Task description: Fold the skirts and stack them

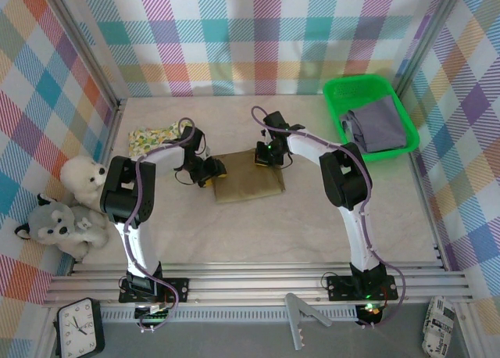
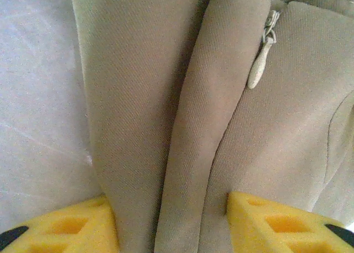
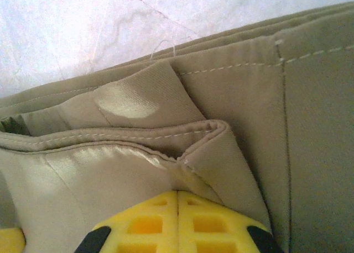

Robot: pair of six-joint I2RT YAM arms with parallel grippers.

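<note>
Skirts in three spots on a pale marbled table walled in with plaid cloth. Green plastic tray at the far right corner, holding a crumpled lavender-grey skirt. Olive-khaki skirt mid-table between the two arms, folded into a rough rectangle and lying flat. Yellow-green floral skirt folded small at the far left, well apart from the khaki one. White plush toy and grey husky plush side by side at the left edge. Left gripper down at the khaki skirt's left edge, yellow fingers spread with a raised ridge of the twill between them; whether squeezing it, impossible to tell. Right gripper at the skirt's far edge, fingers pressed together, tips tucked against a turned-up stitched hem fold. Small pale zipper pull hanging on the cloth ahead of the left fingers.
</note>
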